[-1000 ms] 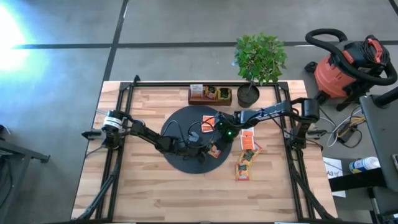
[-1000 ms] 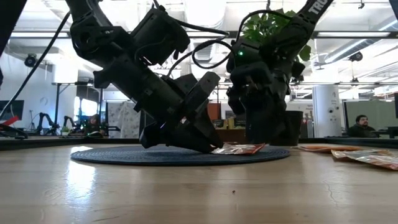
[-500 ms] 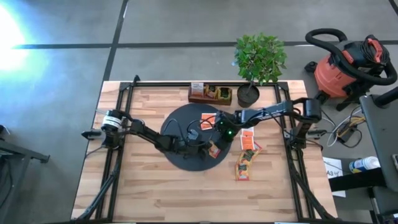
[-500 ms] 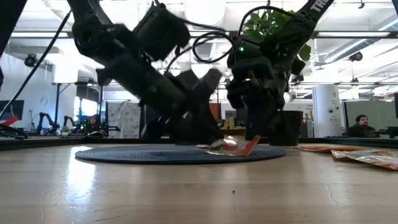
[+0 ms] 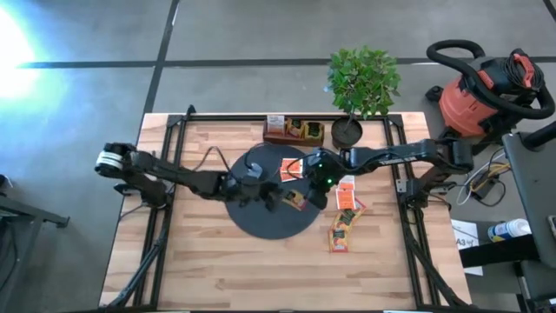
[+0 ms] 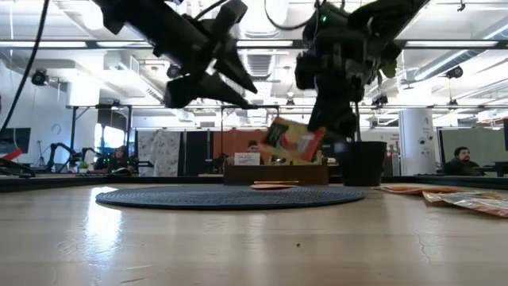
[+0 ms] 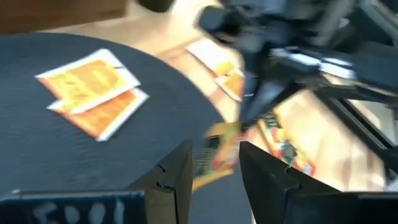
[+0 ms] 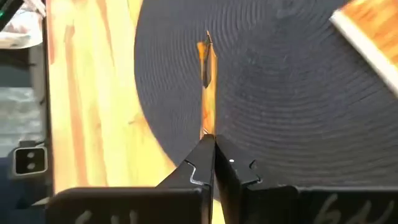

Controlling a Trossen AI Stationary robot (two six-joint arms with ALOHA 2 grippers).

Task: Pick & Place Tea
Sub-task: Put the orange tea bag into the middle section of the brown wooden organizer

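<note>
Jaws of the right gripper [image 6: 333,127] are pinching one tea sachet [image 6: 290,143] aloft; left gripper [image 7: 214,171] is gaping (empty); several sachets [image 5: 345,222] are awaiting pickup.

Grey concrete floor [image 5: 261,35] with dark seams, red shop vac [image 5: 482,91] right of the wooden counter [image 5: 208,269], strip-lit open ceiling [image 6: 79,59], seated person [image 6: 459,161] far right.

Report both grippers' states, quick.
Left gripper: open, holding nothing, raised above the black mat.
Right gripper: shut on a tea sachet, lifted above the mat.
</note>
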